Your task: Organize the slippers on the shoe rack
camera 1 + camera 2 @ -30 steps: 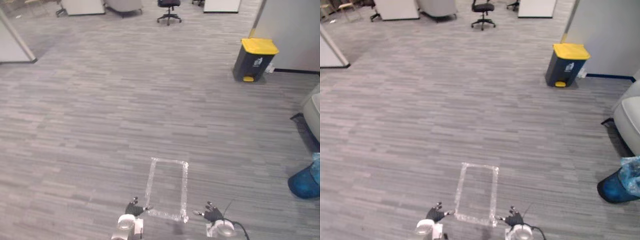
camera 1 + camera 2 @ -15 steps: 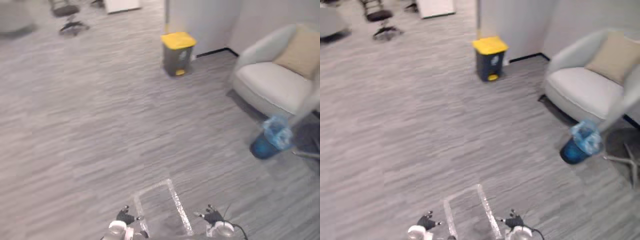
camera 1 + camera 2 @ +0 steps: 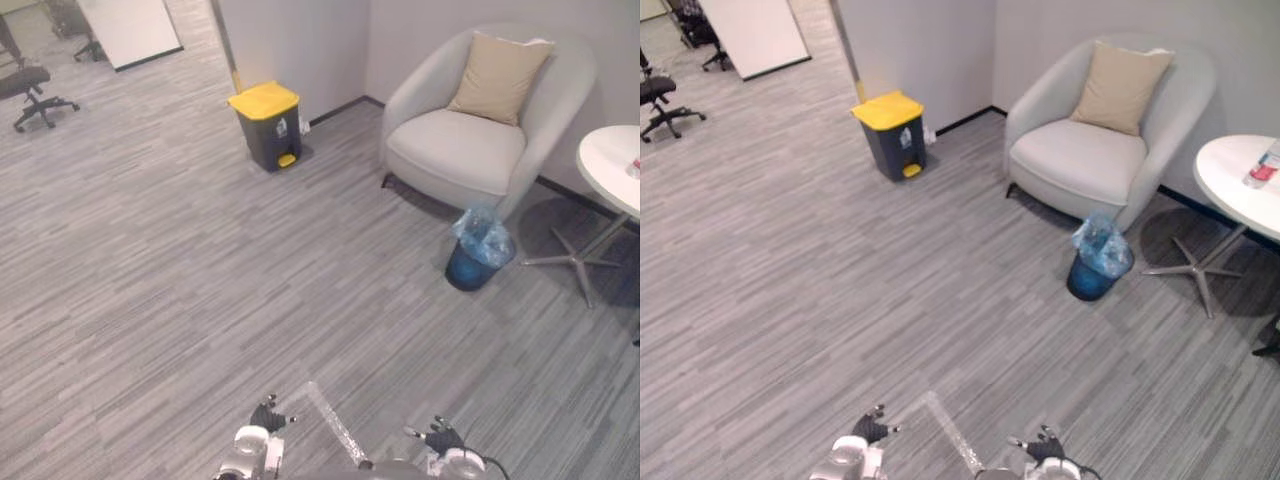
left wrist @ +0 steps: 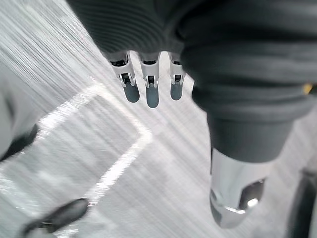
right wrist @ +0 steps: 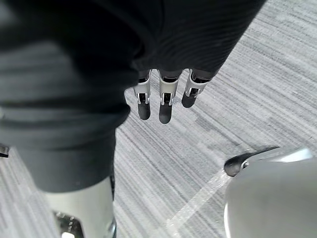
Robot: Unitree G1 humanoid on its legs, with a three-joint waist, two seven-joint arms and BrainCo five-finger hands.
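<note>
Both robot hands hang low over grey carpet, fingers relaxed and straight, holding nothing: the left robot hand (image 4: 148, 84) to the left of a strip of tape on the floor, the right robot hand (image 5: 166, 99) to the right of it. Neither wrist view shows anything between fingers and thumb. Outward from the hands, bare carpet (image 3: 150, 260) runs to a dark bin (image 3: 267, 125) with a yellow lid by the wall, a pale armchair (image 3: 480, 120) with a tan cushion (image 3: 500, 75), a blue bucket (image 3: 478, 262) lined with a plastic bag at the chair's foot, and the edge of a round white tabletop (image 3: 1245, 185) carrying a small bottle (image 3: 1262, 166). An office chair (image 3: 30, 90) stands at the far left. As for the slippers and the shoe rack, they lie somewhere outside what the cameras take in, so their place and arrangement cannot be told, nor how far the job stands. By judgement alone, slippers of the usual kind would be light and soft, bending under a squeeze and unlikely to break; a pinch across the upper strap or at the heel rim of the sole would likely hold best, with thumb under and fingers over, since a flat sole offers little edge against carpet.
</note>
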